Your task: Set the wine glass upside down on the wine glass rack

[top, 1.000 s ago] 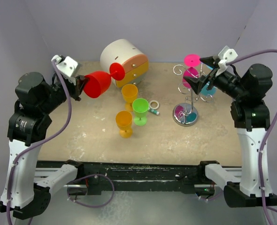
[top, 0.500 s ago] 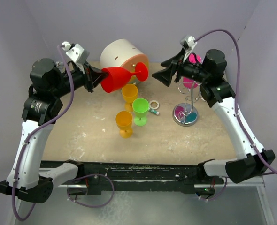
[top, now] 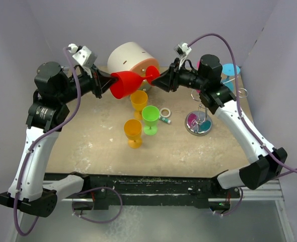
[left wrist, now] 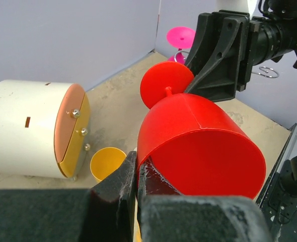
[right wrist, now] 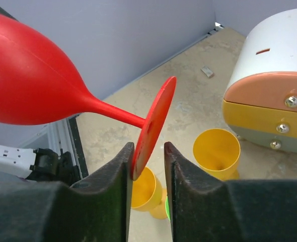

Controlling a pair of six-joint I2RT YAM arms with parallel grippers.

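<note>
— While your left claw [top: 106, 83] is clenched on the rim of the red glass [top: 123, 84], what is the right one doing?

— Your right claw [right wrist: 148, 151] straddles the glass's foot [right wrist: 156, 118]. Its fingers [right wrist: 189, 201] are parted. The disc's lower edge sits against one finger, with a gap to the other, so nothing is pinched there.

— How does the glass lie?

— On its side in the air, upper centre of the top view. The bowl points to your left claw and the foot to your right one, with the stem between them. A yellow cup [top: 138, 99] stands on the table just below it, and a white drum box [top: 131, 58] is behind.

— And the rack?

— The rack [top: 199, 124] stands right of centre, apart from the red glass. A blue glass [top: 230, 70] shows at its upper right.
</note>
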